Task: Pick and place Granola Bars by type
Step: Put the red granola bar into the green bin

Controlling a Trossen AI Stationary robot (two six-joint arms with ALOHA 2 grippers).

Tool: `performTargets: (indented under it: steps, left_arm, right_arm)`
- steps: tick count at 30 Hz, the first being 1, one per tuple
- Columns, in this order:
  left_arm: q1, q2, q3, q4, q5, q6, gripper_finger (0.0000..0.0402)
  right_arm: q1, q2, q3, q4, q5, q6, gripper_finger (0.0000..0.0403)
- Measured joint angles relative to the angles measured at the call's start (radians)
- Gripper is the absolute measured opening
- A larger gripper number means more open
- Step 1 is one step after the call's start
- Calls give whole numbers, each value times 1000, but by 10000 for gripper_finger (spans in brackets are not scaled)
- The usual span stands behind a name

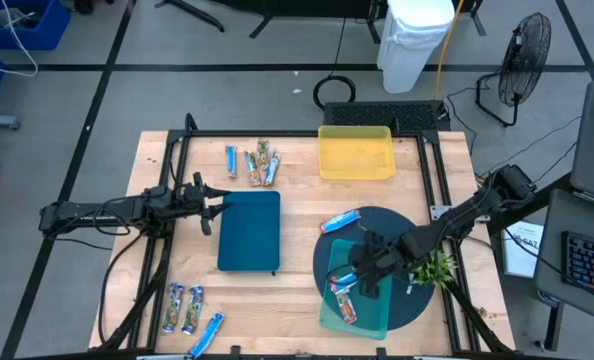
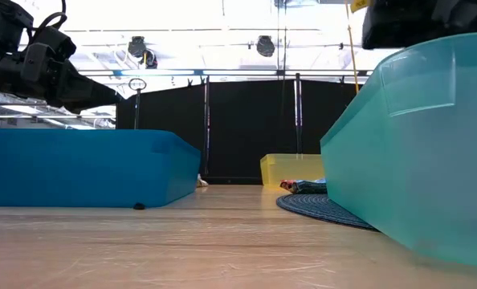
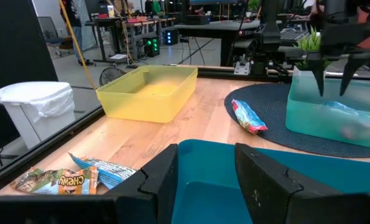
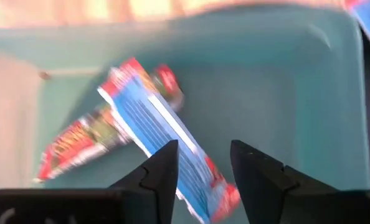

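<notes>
Right hand (image 1: pixel 365 275): positioned over the teal tray (image 1: pixel 329 318) on the dark round mat (image 1: pixel 417 305), pointing down into it. Fingers (image 4: pixel 163 171) stand apart with nothing between them. Directly beneath, inside the tray, a blue-wrapped bar (image 4: pixel 166 158) lies across a red-and-green wrapped bar (image 4: pixel 79 140). The right arm reaches in diagonally from the worktop's right edge, passing a small green plant (image 1: pixel 434 268).

Left hand (image 1: pixel 209 207): held level at the left edge of the dark blue tray (image 1: pixel 249 231), arm extended horizontally from the left. Fingers (image 3: pixel 163 174) apart, empty.

Other granola bars: one blue-and-red bar (image 1: pixel 339 221) on the mat at its far edge; a cluster (image 1: pixel 253 160) near the far side, left of the yellow tray (image 1: pixel 356 152); three bars (image 1: pixel 187 313) near the front left corner of the worktop (image 1: pixel 297 200).
</notes>
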Motion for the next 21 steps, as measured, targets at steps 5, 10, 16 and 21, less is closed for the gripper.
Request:
performTargets:
  steps: [5, 10, 16, 21]
  left_arm:
    - [0, 0, 0, 0, 0, 0, 161]
    - [0, 0, 0, 0, 0, 0, 161]
    - [0, 0, 0, 0, 0, 0, 161]
    - [0, 0, 0, 0, 0, 0, 161]
  right_arm:
    - [-20, -53, 2, 120, -1, -202, 138]
    - [-83, -113, 2, 150, 53, -433, 136]
    - [-229, -125, 2, 72, 110, -606, 152]
    - [-384, -93, 1, -39, 110, -677, 169]
